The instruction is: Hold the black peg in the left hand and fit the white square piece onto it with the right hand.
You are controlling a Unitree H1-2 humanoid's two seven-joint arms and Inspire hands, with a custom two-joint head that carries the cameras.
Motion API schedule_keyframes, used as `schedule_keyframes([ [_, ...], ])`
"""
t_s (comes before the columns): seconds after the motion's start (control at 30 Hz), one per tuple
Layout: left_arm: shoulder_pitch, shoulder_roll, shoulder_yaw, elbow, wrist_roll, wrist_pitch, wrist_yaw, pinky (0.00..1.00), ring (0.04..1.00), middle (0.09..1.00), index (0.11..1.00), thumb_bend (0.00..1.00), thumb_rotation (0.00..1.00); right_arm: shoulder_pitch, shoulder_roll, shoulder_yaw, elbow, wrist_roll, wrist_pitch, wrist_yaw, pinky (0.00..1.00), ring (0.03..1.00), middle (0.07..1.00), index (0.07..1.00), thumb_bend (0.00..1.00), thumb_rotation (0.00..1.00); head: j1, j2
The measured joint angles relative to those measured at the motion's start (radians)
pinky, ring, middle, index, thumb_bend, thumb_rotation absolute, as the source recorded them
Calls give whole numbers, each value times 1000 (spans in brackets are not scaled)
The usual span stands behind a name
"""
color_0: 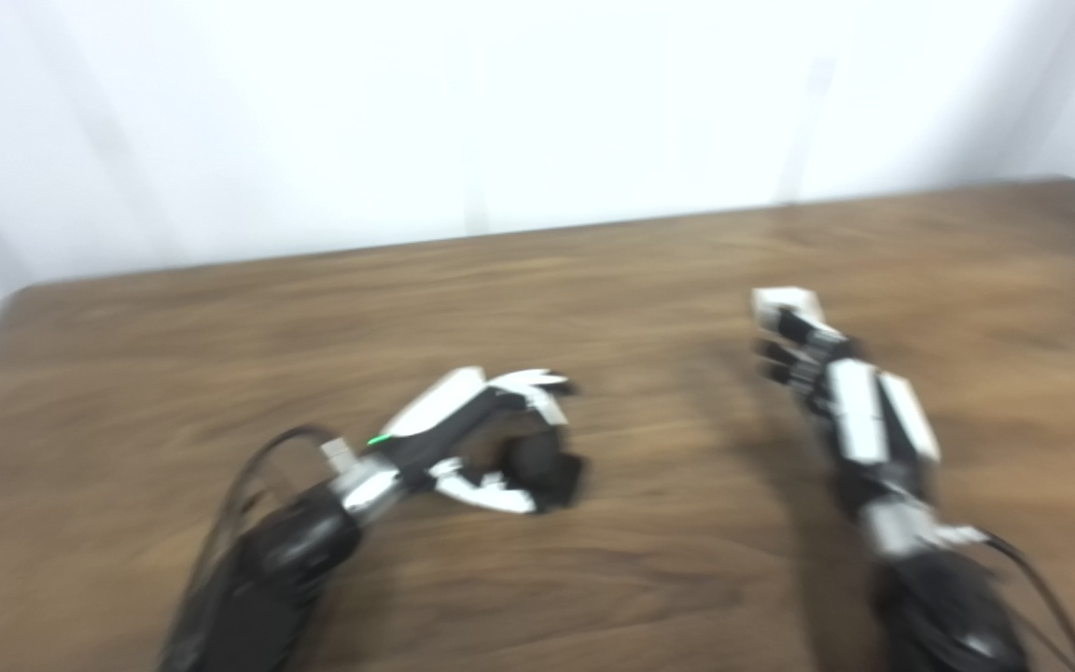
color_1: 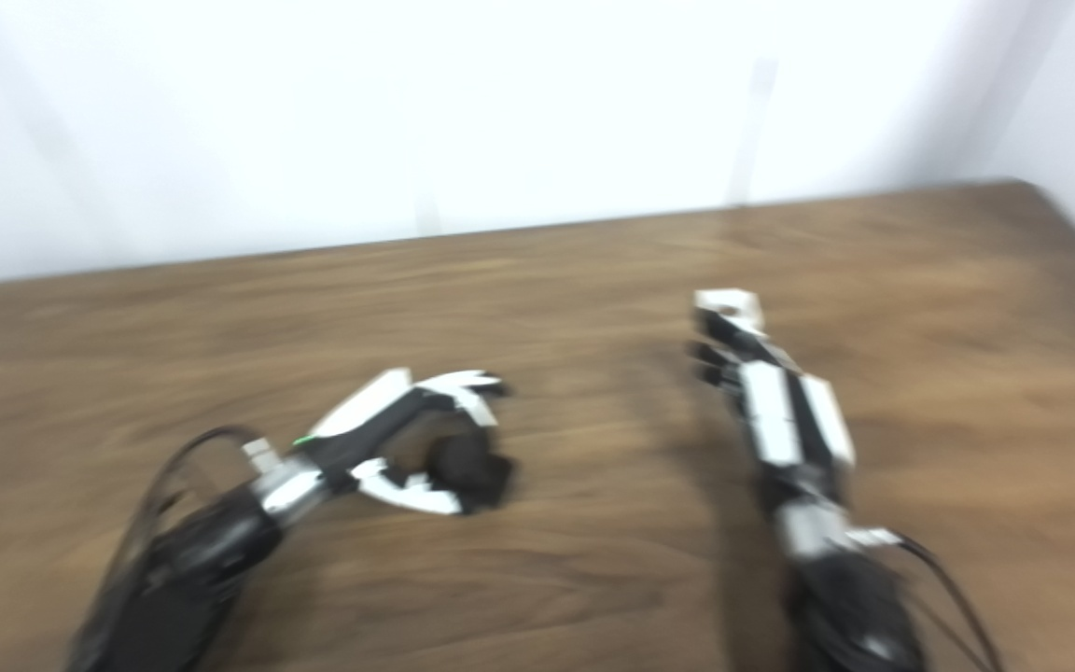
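Both hands are hovering low over the wooden table (color_0: pixel 593 597), and everything is blurring.

You are looking at your left hand (color_0: pixel 477 439) curling its fingers and thumb around the black peg (color_0: pixel 547 471), which is sitting at the hand's front; its long axis is too smeared to read. Your right hand (color_0: pixel 850 401) is reaching forward, well apart from the left, with the white square piece (color_0: pixel 785 303) showing at its fingertips; whether it is gripping it, you cannot tell.

Heads up, blurry frames: peg (color_0: pixel 545 464) is a dark blocky lump inside your left hand (color_0: pixel 472 439). White piece (color_0: pixel 786 301) sits at your right hand's (color_0: pixel 850 401) fingertips.
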Motion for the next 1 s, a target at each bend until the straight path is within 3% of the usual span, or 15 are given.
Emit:
schedule_keyframes([
  [0.2, 12, 14, 4, -2, -17, -31, -4, 808, 902, 854, 488, 518, 78, -9, 7, 16, -2, -27, 9, -7, 822, 828, 865, 795, 721, 929, -61, -17],
  [0.43, 18, 13, 4, 2, -33, -33, -6, 814, 903, 853, 488, 519, 80, -22, -2, -3, -23, -53, 11, -29, 765, 800, 845, 770, 697, 888, -68, -29],
  [0.6, 17, 12, 4, 3, -33, -33, -6, 806, 905, 855, 488, 519, 80, -62, -39, -19, -26, -123, -15, -48, 710, 764, 826, 750, 558, 779, -80, -35],
  [0.7, 16, 12, 4, 8, -36, -35, -6, 811, 906, 856, 488, 519, 79, -91, -72, -29, -26, -169, -30, -55, 673, 743, 808, 741, 554, 714, -80, -38],
  [0.9, 15, 12, 4, 18, -49, -40, -6, 818, 906, 857, 488, 519, 79, -145, -159, -33, 13, -312, -88, -75, 630, 728, 787, 716, 571, 414, -74, -40],
  [1.0, 15, 12, 4, 22, -51, -46, -6, 821, 907, 858, 488, 518, 77, -169, -197, -32, 56, -406, -91, -94, 663, 775, 806, 710, 593, 383, -68, -40],
])
